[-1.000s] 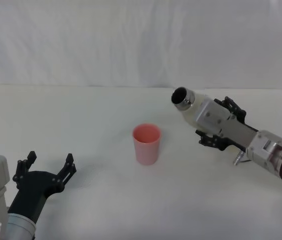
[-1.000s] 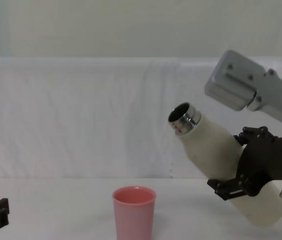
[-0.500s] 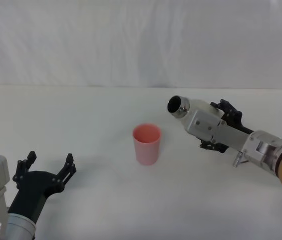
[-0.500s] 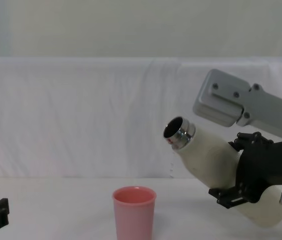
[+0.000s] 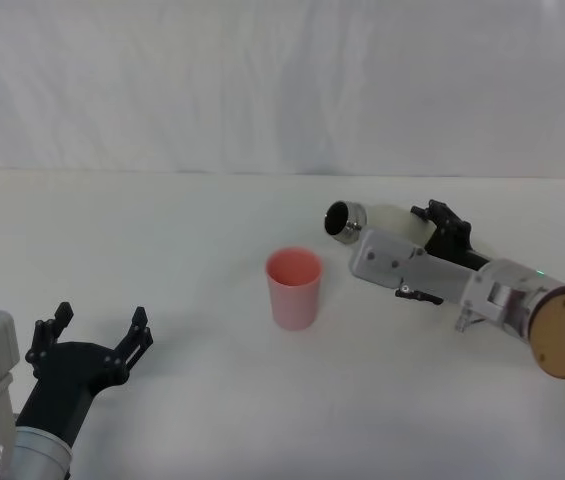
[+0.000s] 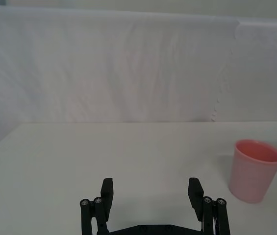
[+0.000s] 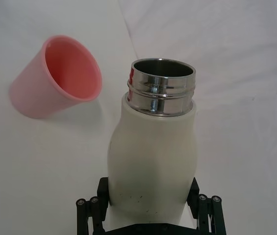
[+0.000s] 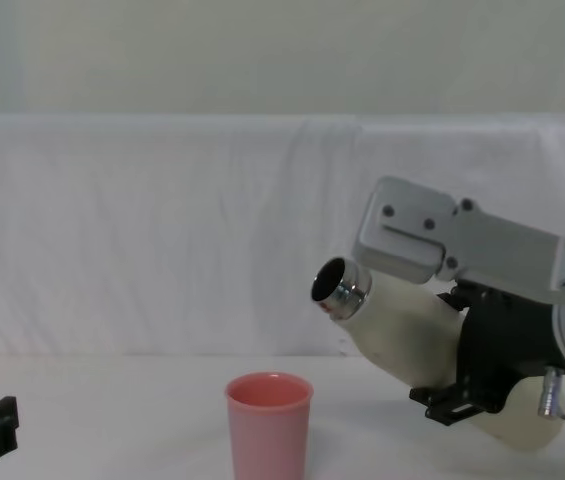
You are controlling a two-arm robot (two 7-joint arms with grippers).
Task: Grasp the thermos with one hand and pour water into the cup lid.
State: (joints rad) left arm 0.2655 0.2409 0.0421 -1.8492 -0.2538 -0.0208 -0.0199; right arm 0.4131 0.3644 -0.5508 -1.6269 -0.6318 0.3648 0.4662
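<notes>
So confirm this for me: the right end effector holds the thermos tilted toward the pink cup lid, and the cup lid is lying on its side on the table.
One thing is off. The cup lid stands upright on the table, as the chest view shows. The rest holds: the right end effector grips the thermos, which is tilted with its open neck toward the cup lid.

The surface [image 5: 182, 220] is white and plain, covered by what looks like a cloth, and it runs back to a white draped backdrop [image 5: 262, 80] along its far edge. One thing stands directly on it: the cup [image 5: 294, 288], pink, upright, mouth open upward, near the middle. In the chest view the cup [image 8: 268, 425] sits at the front of the surface [image 8: 112, 420]. The left wrist view shows the cup [image 6: 254, 170] resting flat on the surface [image 6: 104, 147], casting a faint shadow beside its base. Whether the cup holds any liquid is hard to tell.
</notes>
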